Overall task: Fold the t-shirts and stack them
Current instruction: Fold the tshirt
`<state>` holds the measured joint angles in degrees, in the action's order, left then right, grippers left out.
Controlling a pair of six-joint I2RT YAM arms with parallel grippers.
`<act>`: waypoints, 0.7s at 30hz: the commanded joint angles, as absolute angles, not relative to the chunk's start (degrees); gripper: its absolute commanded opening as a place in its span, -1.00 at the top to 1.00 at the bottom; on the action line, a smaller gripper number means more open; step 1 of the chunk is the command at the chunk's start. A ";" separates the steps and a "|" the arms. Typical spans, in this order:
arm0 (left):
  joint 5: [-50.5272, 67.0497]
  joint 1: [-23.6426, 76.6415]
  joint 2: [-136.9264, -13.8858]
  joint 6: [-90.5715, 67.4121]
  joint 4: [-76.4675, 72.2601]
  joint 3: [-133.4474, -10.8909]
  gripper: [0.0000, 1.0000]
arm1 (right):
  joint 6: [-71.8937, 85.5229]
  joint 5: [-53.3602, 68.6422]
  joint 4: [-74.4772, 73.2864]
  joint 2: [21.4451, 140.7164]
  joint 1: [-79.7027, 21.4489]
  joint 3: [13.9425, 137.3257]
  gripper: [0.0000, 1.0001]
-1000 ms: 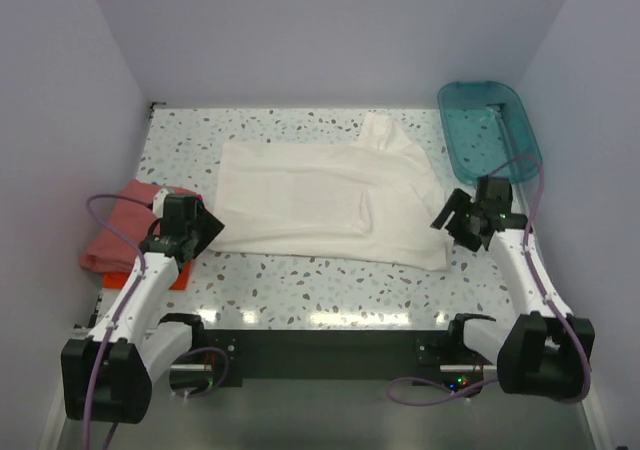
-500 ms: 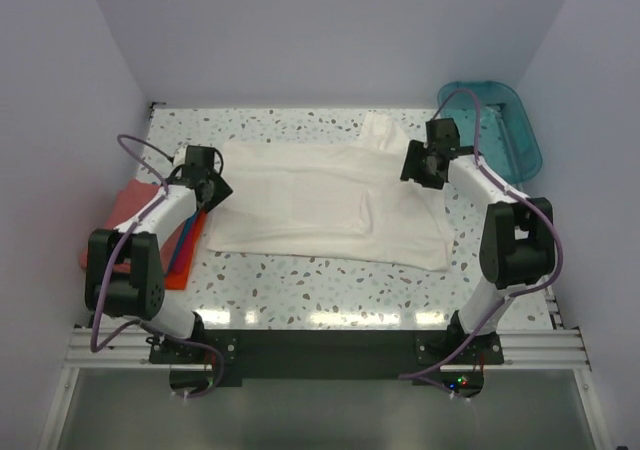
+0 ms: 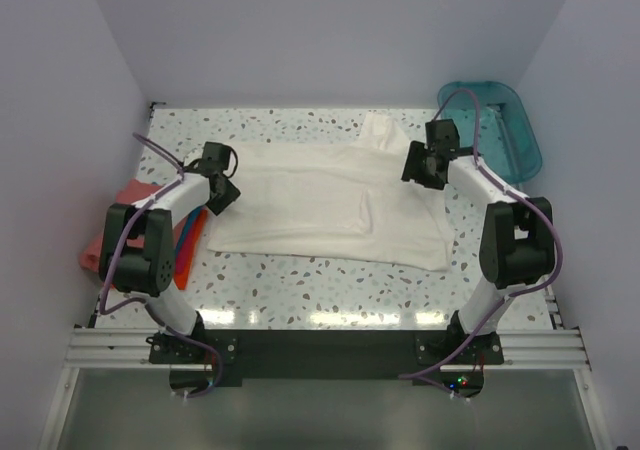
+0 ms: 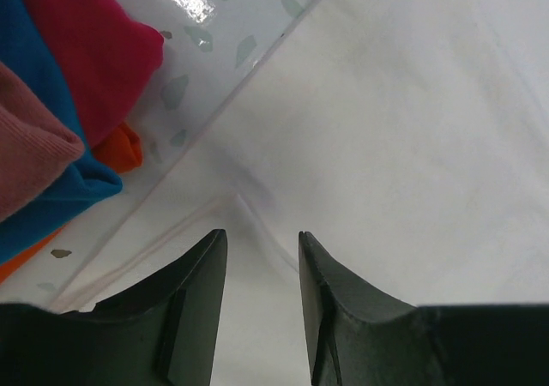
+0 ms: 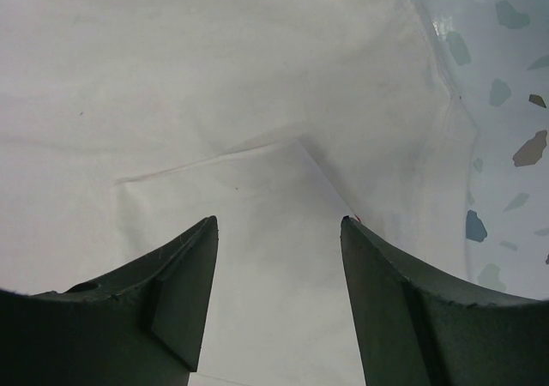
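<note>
The white t-shirt point(image 3: 320, 200) lies spread mid-bench point(image 3: 300, 280), with the left gripper point(image 4: 257, 249) narrowly parted and the right gripper point(image 5: 279, 232) wide over its edges; the left wrist view and the top view both show the folded blue tee point(image 4: 73, 189).

Large white t-shirt point(image 3: 320, 195) flat mid-table; folded pink, blue, orange-red tees point(image 3: 188, 255) piled left.

Top view high behind the table's point(image 3: 300, 280) near edge, looking down; both wrist views close above the white t-shirt point(image 3: 320, 195), which all three share.

Left claw point(image 4: 262, 242) narrowly parted, right claw point(image 5: 279, 227) spread wider.
</note>
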<state>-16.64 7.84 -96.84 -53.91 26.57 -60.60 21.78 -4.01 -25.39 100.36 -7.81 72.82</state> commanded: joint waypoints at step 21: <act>-20.30 9.14 -99.14 -60.56 31.02 -62.14 0.72 | 21.44 -4.31 -22.76 99.23 -7.73 71.37 -0.24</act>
